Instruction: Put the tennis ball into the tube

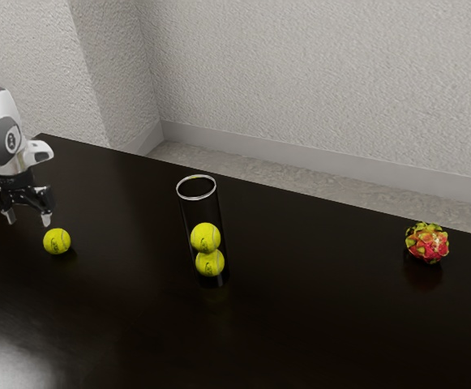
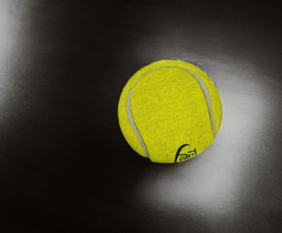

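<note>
- Tennis ball (image 1: 57, 241), loose on the dark table (image 1: 316, 332), lies just below the gripper (image 1: 28, 219), a little toward the exterior view's right from its fingertips, and apart from them. In the wrist view its full round outline shows, with pale seams and black print near one edge, and tabletop on every side of it.
- Gripper: its two fingers stand wide, pointing down, with a gap between them; their tips are above the tabletop.
- Tube (image 1: 187, 228) stands upright on the table, well apart from the gripper toward the exterior view's right. Its pale round rim (image 1: 197, 198) faces up, and the mouth is open. A broad stretch of tabletop separates the loose ball from the tube's wall.
- Upper ball (image 1: 205, 237) rests on the lower ball (image 1: 210, 262) inside the tube, both seen through its wall; there is room between the upper one and the rim.
- Dragon fruit (image 1: 427, 244), red with yellow-green tips, sits farther from the gripper, past the tube, near the table's far edge. Wide tabletop lies between it and the tube.
- Floor (image 1: 300, 178) and textured wall (image 1: 316, 73) lie beyond that edge.
</note>
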